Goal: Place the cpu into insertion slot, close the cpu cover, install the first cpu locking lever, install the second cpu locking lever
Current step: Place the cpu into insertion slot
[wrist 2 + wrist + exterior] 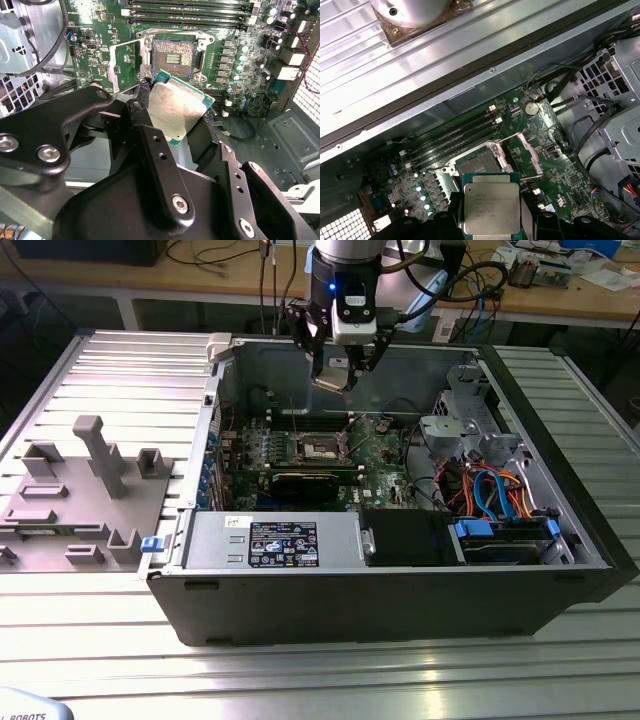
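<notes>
My gripper (334, 373) hangs above the open computer case, shut on the cpu (331, 380). Both wrist views show the cpu (179, 106) (491, 207), a silvery square chip on a green edge, gripped by its sides between the black fingers (144, 89). The insertion slot (173, 56) (476, 163) lies bare on the motherboard below, with its contacts exposed and well apart from the chip. The cpu cover (126, 64) (522, 154) stands swung open beside the slot. In the exterior view the slot (320, 448) is under and slightly in front of the gripper.
Memory slots (185, 12) run beside the socket. In the case's front stands a power supply (285, 540), and a drive cage (468, 422) with blue and orange cables (495, 490) is at the exterior view's right. A grey fixture tray (80, 490) lies outside the case.
</notes>
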Motion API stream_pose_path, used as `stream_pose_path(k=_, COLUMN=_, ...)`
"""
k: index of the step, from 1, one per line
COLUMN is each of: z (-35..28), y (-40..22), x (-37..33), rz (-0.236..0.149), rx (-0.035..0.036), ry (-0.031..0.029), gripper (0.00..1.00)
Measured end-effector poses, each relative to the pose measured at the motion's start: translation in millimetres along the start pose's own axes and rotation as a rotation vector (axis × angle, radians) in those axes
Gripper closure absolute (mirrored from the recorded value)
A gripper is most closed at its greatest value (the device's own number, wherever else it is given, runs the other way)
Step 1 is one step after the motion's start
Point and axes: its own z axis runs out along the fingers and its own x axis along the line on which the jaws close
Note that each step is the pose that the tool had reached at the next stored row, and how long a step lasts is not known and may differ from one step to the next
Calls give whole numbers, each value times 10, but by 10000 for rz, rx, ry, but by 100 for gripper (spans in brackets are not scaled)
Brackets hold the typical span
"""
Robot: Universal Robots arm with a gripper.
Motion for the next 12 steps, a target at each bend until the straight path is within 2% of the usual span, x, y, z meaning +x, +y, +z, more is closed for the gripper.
stream_pose_path(k=12, z=1, y=0, x=0, rz=155, rx=-3, ry=-14, gripper=46)
